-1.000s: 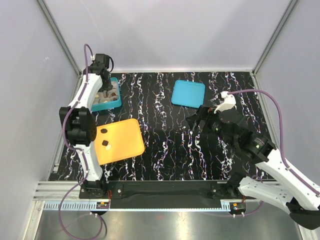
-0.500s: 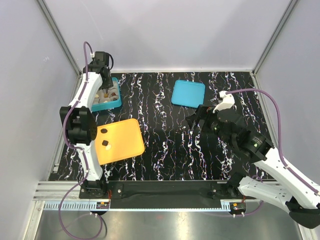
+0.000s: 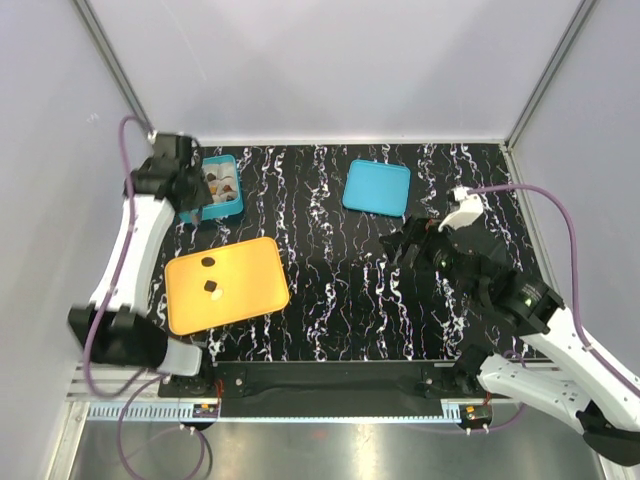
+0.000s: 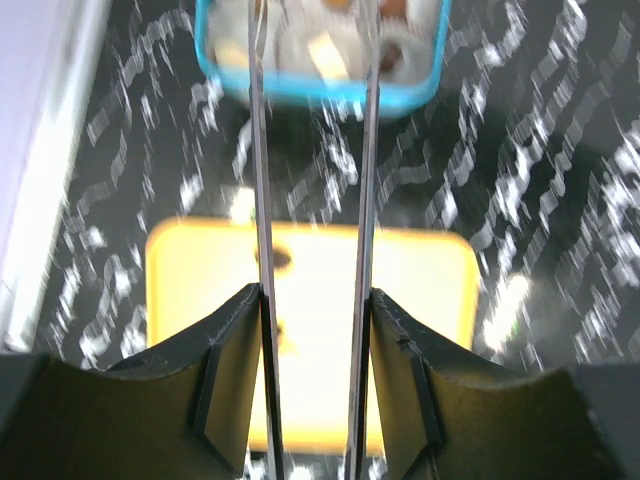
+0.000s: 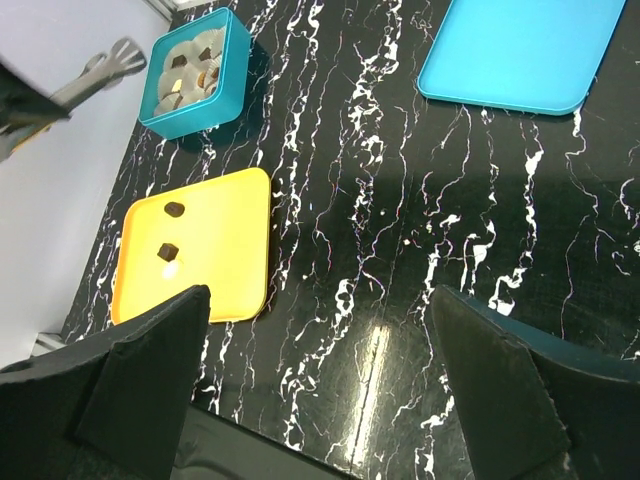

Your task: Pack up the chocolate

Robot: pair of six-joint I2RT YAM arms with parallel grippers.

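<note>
Two tiny dark brown chocolate pieces lie loose on a flat orange plastic tray [image 3: 250, 295] with rounded corners, both in its left half. The farther piece [image 3: 207, 261] sits close to the tray's far edge. The nearer piece [image 3: 213, 288] lies toward the tray's middle, apart from the first. More boxed chocolates [image 5: 186, 72], brown and cream, fill the pale compartments of a square teal box [image 3: 237, 205], which stands just beyond the tray's far left corner without touching it.

The left gripper [image 5: 112, 58] hangs above the table beyond that same corner, at the box's left side. Its two long thin metal blades are parted, with nothing between them. The left wrist view is blurred.

A flat teal lid [image 3: 376, 187] lies well to the right of the tray and farther back. The right gripper [image 3: 405, 245] hovers well to the right of the tray, its black fingers spread wide and empty. Everything rests on a black tabletop [image 3: 330, 300] veined with white.
</note>
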